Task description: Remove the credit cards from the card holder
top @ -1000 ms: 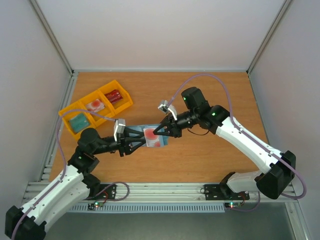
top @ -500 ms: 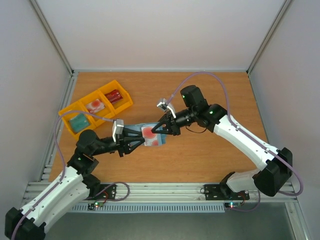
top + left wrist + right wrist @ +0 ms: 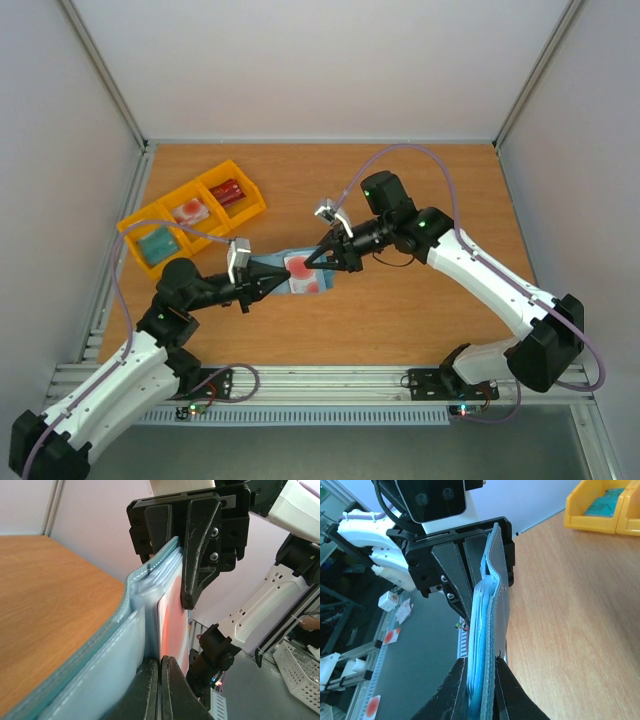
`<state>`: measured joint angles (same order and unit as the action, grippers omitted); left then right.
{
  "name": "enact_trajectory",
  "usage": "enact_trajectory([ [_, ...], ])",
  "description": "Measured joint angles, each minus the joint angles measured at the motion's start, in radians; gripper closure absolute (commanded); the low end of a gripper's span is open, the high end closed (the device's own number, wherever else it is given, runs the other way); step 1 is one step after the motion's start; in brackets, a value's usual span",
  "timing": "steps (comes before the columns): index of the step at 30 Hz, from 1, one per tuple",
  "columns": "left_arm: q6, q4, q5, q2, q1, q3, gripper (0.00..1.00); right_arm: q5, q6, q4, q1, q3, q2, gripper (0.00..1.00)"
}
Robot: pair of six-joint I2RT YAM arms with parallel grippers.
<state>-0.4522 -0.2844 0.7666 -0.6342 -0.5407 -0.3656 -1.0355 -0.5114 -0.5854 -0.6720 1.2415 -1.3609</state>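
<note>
The slate-blue card holder is held in the air above the table between my two grippers. My right gripper is shut on its right side; in the right wrist view the fingers pinch the holder's layers. My left gripper is shut at its left side. In the left wrist view its fingers meet on the near edge of a pale pinkish-red card that stands out of a pocket of the holder. The red card also shows from above.
A yellow three-compartment tray stands at the back left. It holds a teal card, a red-and-white card and a dark red item. The tray also shows in the right wrist view. White walls enclose the table.
My left gripper's fingers were spread wide around the holder's left side and have now closed. The holder moved slightly to the left between the earliest frame and now.
</note>
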Motion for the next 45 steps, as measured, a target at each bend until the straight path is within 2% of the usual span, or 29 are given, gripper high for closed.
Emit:
enact_trajectory([
  [7, -0.002, -0.003, 0.036, 0.003, 0.015, -0.002, 1.0, -0.005, -0.038, -0.025, 0.001, 0.0, 0.01, 0.85],
  [12, -0.013, -0.007, 0.045, 0.002, 0.026, -0.008, 1.0, -0.037, -0.028, -0.002, 0.004, -0.013, 0.024, 0.8],
  [16, -0.023, -0.005, 0.058, 0.003, 0.037, -0.008, 1.0, -0.043, -0.023, 0.026, 0.005, -0.041, 0.04, 0.86],
  [23, -0.039, -0.005, 0.077, 0.015, 0.056, -0.008, 1.0, -0.043, -0.021, 0.04, 0.035, -0.065, 0.043, 0.9],
  [29, -0.039, -0.004, 0.071, 0.019, 0.076, -0.008, 1.0, -0.055, -0.026, 0.023, 0.063, -0.077, 0.048, 0.84],
  [38, -0.036, -0.005, 0.077, 0.019, 0.086, -0.007, 1.0, -0.08, -0.003, 0.029, 0.079, -0.08, 0.06, 0.94],
  [41, -0.024, -0.004, 0.104, 0.019, 0.086, -0.005, 0.82, -0.09, 0.011, 0.052, 0.078, -0.082, 0.06, 0.95],
  [45, 0.014, -0.004, 0.14, 0.011, 0.082, -0.004, 0.66, -0.093, 0.033, 0.094, 0.073, -0.082, 0.058, 0.96],
])
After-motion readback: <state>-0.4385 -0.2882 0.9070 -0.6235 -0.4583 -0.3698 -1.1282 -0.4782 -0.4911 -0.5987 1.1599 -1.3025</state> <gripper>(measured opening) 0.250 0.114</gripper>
